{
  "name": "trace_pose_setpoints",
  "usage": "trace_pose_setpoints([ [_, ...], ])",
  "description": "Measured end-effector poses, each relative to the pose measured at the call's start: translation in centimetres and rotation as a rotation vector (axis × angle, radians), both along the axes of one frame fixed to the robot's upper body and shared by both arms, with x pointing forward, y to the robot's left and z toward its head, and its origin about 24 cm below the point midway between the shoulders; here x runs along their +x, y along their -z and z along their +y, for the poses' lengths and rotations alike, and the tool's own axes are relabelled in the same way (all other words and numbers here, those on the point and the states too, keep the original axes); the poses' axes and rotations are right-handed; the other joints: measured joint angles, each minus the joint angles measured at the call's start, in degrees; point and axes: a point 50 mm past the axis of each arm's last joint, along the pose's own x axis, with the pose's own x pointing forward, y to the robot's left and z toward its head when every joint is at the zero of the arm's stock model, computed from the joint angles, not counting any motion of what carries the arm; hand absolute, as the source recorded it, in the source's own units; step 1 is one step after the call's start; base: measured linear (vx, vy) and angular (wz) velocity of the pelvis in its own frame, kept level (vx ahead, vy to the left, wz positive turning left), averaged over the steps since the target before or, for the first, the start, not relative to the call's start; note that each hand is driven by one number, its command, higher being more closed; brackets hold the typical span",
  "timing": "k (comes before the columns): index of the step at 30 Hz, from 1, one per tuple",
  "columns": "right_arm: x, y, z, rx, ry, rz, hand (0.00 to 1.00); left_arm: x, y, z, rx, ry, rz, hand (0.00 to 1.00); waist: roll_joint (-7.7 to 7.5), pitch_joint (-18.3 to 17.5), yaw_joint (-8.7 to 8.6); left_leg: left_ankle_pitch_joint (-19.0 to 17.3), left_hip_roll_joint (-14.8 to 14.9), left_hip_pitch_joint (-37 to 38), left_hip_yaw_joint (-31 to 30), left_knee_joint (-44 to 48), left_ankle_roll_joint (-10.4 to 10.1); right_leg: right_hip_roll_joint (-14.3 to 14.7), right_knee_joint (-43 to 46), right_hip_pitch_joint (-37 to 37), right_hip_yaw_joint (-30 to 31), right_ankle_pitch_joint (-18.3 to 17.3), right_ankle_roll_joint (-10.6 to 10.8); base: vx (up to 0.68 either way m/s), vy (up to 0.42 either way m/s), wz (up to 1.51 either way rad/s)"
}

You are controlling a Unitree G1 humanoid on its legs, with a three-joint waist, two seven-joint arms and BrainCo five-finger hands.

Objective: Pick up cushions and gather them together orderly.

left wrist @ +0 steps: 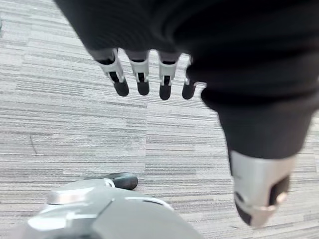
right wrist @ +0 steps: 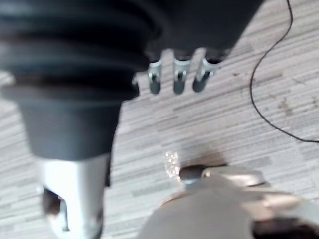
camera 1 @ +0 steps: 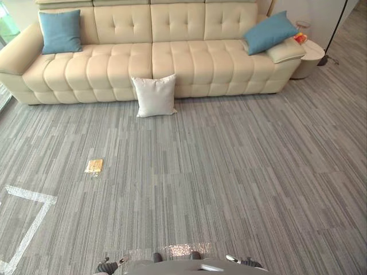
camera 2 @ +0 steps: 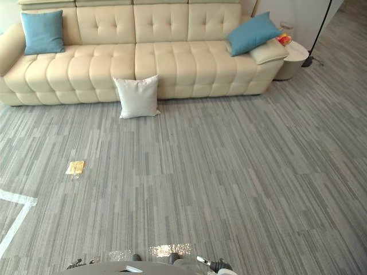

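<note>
The white cushion (camera 1: 154, 95) stands upright against the sofa (camera 1: 189, 60) front. My left hand (left wrist: 142, 74) and right hand (right wrist: 179, 79) hang slack, fingers straight.

left hand (left wrist: 164, 74): fingers (left wrist: 119, 82) straight, empty | right hand (right wrist: 177, 74): fingers (right wrist: 154, 79) straight, empty

a long cream tufted leather sofa (camera 1: 149, 57) stands at the far side of the grey striped carpet (camera 1: 229, 183). a blue square fabric cushion (camera 1: 60, 31) sits at its left end, a second blue cushion (camera 1: 269, 31) on its right armrest. a white square cushion (camera 1: 155, 95) stands on the carpet against the sofa's front. a small flat yellow packet (camera 1: 94, 166) lies nearer, further left.
</note>
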Motion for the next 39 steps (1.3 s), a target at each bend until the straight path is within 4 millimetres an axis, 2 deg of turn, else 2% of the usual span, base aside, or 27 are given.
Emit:
trace_pose_setpoints([
  [4, 1.4, -0.2, 0.2, 0.007, 0.008, -0.031, 0.0, 0.6, -0.1, 0.0, 0.003, 0.01, -0.013, 0.0, -0.1, 0.3, -0.14, 0.1, 0.0, 1.5, -0.2, -0.8, -1.0, 0.0, -0.1, 1.3, -1.0, 0.0, 0.4, 0.04, -0.005, 0.03],
  [11, 3.3, -0.5, 0.7, 0.002, -0.039, -0.061, 0.0, 1.0, -0.1, -0.1, 0.007, 0.008, -0.028, 0.0, 0.06, 1.3, 0.1, 0.1, 0.0, 1.8, -0.4, -0.8, -1.1, -0.2, 0.0, 1.8, -2.1, -0.3, 0.7, -0.04, -0.02, 0.03],
  [24, 4.0, -0.6, 1.4, -0.007, -0.118, -0.063, 0.0, 0.9, -0.1, -0.1, 0.011, -0.002, -0.028, 0.0, -0.21, 1.6, 0.35, 1.9, -0.9, 1.6, -2.0, -2.4, 0.1, -1.1, -0.4, 1.9, -4.9, -0.3, 0.6, -0.07, -0.017, 0.07],
  [29, 4.2, -0.6, 1.9, 0.005, -0.12, -0.067, 0.0, 1.1, -0.2, 0.1, 0.017, 0.001, -0.031, 0.0, -0.9, 1.9, 0.35, 1.9, -1.1, 1.2, -2.1, -2.4, 0.1, -1.2, -1.0, 2.0, -5.2, -0.1, 0.6, 0.0, 0.0, 0.0],
  [39, 4.3, -0.5, 2.6, 0.022, -0.119, -0.071, 0.0, 1.4, -0.3, 0.2, 0.023, 0.015, -0.037, 0.0, -1.25, 2.2, 0.5, 1.9, -1.3, 0.4, -1.9, -2.4, 0.1, -1.3, -2.2, 1.7, -5.4, 0.4, 0.7, -0.01, -0.003, 0.0],
])
